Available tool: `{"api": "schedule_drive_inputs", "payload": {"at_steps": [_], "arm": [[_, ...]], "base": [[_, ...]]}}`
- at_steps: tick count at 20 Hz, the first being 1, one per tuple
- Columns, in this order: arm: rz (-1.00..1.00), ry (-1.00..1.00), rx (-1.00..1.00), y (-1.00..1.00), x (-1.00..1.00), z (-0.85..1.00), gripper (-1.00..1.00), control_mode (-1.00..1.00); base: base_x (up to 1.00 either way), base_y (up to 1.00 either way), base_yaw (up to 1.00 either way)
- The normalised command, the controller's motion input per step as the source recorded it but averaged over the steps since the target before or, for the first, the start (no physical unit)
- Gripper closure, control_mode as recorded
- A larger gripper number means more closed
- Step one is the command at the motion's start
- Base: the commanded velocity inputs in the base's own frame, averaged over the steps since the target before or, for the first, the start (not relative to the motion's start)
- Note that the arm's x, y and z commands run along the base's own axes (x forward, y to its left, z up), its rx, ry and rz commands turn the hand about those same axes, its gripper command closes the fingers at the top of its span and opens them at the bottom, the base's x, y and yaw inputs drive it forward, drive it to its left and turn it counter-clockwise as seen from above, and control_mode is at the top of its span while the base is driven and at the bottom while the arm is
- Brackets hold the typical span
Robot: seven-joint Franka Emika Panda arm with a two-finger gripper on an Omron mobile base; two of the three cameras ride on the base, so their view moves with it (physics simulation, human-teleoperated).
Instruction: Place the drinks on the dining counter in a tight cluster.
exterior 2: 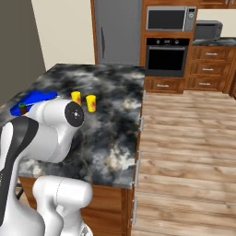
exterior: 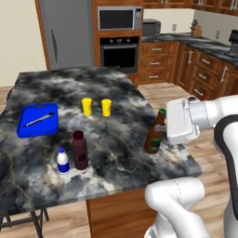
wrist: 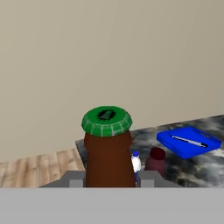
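My gripper [exterior: 161, 134] is shut on the neck of the slim brown beer bottle [exterior: 154, 139], which has a green cap [wrist: 106, 120] and leans slightly near the right edge of the dining counter [exterior: 116, 93]. Whether its base rests on the stone I cannot tell. In the hand view the bottle [wrist: 108, 157] fills the gap between the fingertips [wrist: 75, 179]. The dark maroon bottle [exterior: 80, 149] and the small white bottle with a blue cap [exterior: 62, 161] stand side by side near the front edge, well left of the gripper. Both show past the beer bottle in the hand view: maroon [wrist: 155, 161], white [wrist: 136, 162].
Two yellow cups [exterior: 87, 106] [exterior: 106, 107] stand mid-counter. A blue cutting board [exterior: 38, 120] with a knife on it lies at the left. Oven, fridge and wooden cabinets line the far wall. The counter's right edge drops to wooden floor [exterior 2: 184, 138].
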Motion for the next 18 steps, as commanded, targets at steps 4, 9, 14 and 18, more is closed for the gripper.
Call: {"api": "schedule_drive_inputs", "payload": {"at_steps": [4,9,14,18], "arm": [[0.0,0.0,0.0,0.0,0.0,0.0,1.0,1.0],[0.0,0.0,0.0,0.0,0.0,0.0,1.0,1.0],[0.0,0.13,-0.06,0.27,0.29,0.0,1.0,-1.0],[0.0,0.23,-0.09,0.31,0.43,0.02,1.0,-1.0]], "base": [[0.05,0.16,0.0],[0.03,0.08,0.0],[0.0,0.0,0.0],[0.0,0.0,0.0]]}}
